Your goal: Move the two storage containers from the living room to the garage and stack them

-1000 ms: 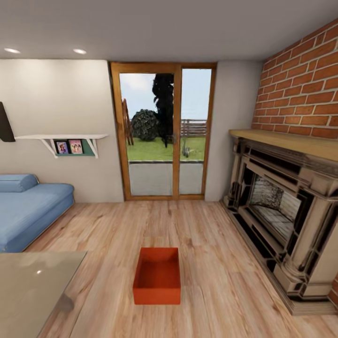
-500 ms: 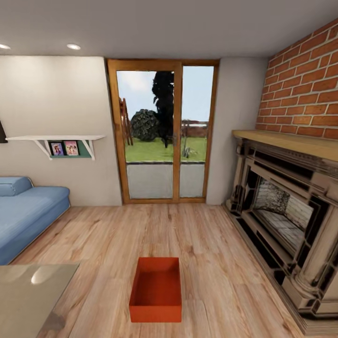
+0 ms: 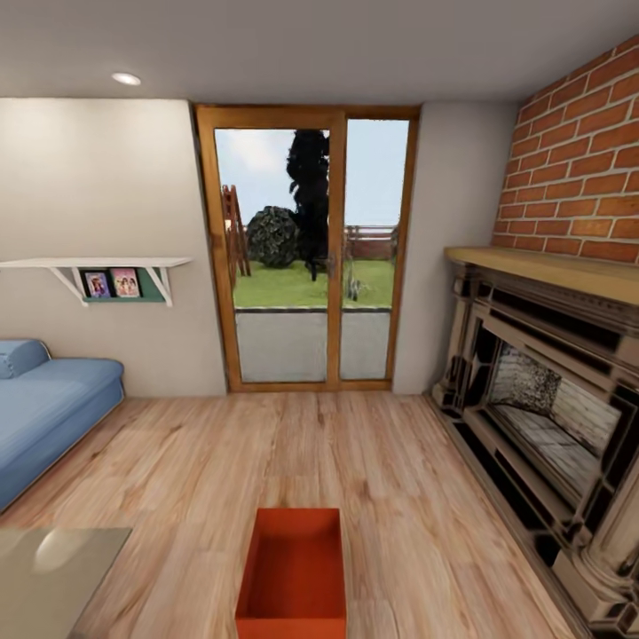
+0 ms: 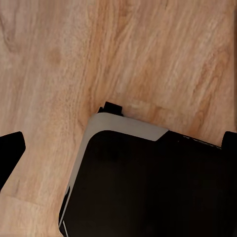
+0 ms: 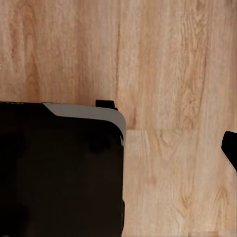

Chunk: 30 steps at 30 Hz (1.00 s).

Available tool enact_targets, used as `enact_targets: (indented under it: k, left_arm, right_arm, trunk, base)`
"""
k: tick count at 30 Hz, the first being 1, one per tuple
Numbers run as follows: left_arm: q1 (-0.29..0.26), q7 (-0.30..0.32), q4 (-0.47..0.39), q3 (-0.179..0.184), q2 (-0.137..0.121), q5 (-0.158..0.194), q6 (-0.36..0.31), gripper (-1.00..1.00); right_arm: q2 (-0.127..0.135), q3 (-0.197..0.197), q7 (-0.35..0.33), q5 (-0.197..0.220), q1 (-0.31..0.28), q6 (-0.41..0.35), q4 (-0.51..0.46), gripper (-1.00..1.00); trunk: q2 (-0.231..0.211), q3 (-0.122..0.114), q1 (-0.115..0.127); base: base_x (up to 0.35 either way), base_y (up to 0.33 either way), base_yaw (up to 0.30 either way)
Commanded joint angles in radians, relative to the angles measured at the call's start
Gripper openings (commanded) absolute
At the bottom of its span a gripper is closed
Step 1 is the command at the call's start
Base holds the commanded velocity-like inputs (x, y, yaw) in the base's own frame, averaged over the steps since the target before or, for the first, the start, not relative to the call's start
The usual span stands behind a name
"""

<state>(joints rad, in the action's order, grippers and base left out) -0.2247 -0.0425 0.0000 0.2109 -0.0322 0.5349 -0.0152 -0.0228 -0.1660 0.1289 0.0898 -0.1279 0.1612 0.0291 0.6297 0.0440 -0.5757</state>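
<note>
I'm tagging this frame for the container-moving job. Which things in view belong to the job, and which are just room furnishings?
Belongs to the job:
- orange-red storage container, on the wood plank floor straight ahead, open and empty

Just room furnishings:
- blue sofa
- glass-topped table
- wall shelf with photos
- wood-framed glass doors
- fireplace below the brick wall

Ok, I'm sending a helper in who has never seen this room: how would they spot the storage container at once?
Face the wood-framed glass doors with the brick fireplace to the right and the blue sofa to the left. On the light wood plank floor, straight out from the doors, sits the storage container. It is a low, lidless, orange-red rectangular bin, the only bright red thing on the floor.
</note>
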Motion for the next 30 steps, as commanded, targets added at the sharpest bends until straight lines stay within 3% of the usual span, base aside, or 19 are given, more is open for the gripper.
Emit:
enact_targets:
  k: [1,21,30]
  left_arm:
    - [-0.001,-0.002,0.0,0.008,0.0,0.008,-0.002,1.0]
    - [0.0,-0.002,0.0,0.008,0.0,0.008,0.006,1.0]
    - [0.0,-0.003,0.0,0.008,0.0,0.01,0.013,1.0]
  right_arm:
    - [-0.001,-0.009,0.003,0.008,-0.001,0.006,0.003,1.0]
    - [-0.001,-0.015,0.001,-0.003,-0.002,0.004,0.003,1.0]
    - [-0.004,-0.015,0.001,-0.004,-0.001,0.006,0.003,1.0]
  trunk:
    - [0.001,0.002,-0.001]
    - [0.001,0.002,-0.001]
    - [0.001,0.002,-0.001]
  base:
    - [0.323,0.0,0.0]
    - [0.317,0.0,0.0]
    - [0.071,0.022,0.0]
